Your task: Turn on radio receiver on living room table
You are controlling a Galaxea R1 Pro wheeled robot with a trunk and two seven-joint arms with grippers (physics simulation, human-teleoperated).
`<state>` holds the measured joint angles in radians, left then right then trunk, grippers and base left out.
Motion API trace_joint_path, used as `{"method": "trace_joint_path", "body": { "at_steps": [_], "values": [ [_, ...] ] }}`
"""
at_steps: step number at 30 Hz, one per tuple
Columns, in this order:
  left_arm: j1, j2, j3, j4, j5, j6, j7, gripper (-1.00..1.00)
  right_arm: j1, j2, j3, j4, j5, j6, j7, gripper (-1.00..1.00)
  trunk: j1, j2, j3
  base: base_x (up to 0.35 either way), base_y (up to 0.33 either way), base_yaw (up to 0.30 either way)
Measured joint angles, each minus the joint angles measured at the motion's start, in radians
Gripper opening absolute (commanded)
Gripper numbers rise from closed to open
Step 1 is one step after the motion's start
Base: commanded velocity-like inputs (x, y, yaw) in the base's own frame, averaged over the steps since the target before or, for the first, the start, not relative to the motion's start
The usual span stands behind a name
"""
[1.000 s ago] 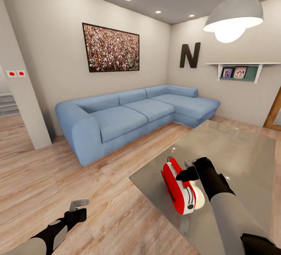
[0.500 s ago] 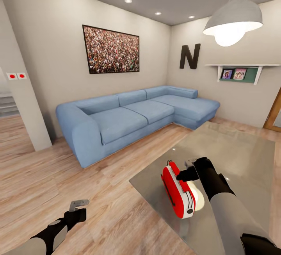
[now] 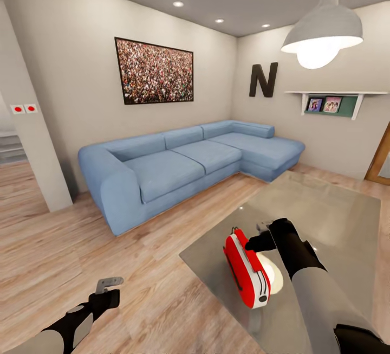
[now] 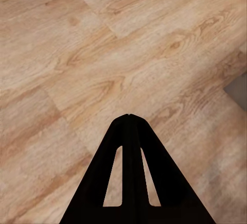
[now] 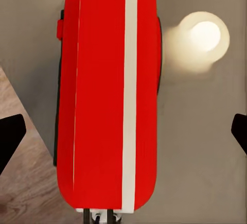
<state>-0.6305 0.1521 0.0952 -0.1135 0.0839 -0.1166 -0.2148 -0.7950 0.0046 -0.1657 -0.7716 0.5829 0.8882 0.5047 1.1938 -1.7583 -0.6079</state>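
Observation:
The red radio receiver [image 3: 246, 275] stands upright near the front-left corner of the glossy grey table [image 3: 336, 207]; a white stripe runs along its edge. My right gripper [image 3: 257, 237] hovers just above and behind the radio's top. In the right wrist view the radio receiver [image 5: 108, 95] lies directly under my right gripper [image 5: 123, 131], whose dark fingertips [image 5: 10, 136] stand wide apart at the picture's two sides, open and touching nothing. My left gripper [image 3: 108, 283] hangs low over the wood floor, away from the table; the left gripper [image 4: 128, 117] has its fingers pressed together, shut on nothing.
A blue corner sofa [image 3: 184, 164] runs along the far walls, with a strip of plank floor [image 3: 162, 245] between it and the table. A white pendant lamp [image 3: 322, 29] hangs over the table and glares on its top [image 5: 206, 33]. A wall corner [image 3: 32, 148] stands at left.
The whole picture has shifted slightly downward, so the camera moved. The radio now shows a little lower against my right gripper. Both grippers keep their places and states.

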Motion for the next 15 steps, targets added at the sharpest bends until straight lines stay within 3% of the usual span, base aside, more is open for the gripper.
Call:
{"method": "trace_joint_path", "body": {
  "at_steps": [9,15],
  "values": [
    [-0.001,0.0,0.0,0.0,-0.001,0.0,0.001,-1.0,0.0,0.0,-0.001,0.0,0.0,0.0,-0.011,1.0,-0.035,0.063,0.028,-0.263,-0.097,0.0],
    [0.0,0.0,0.0,0.0,-0.001,0.0,0.001,-1.0,0.0,0.0,-0.005,0.0,0.001,-0.004,-0.11,1.0,-0.058,0.105,0.047,-0.306,-0.122,0.0]
  ]
}}
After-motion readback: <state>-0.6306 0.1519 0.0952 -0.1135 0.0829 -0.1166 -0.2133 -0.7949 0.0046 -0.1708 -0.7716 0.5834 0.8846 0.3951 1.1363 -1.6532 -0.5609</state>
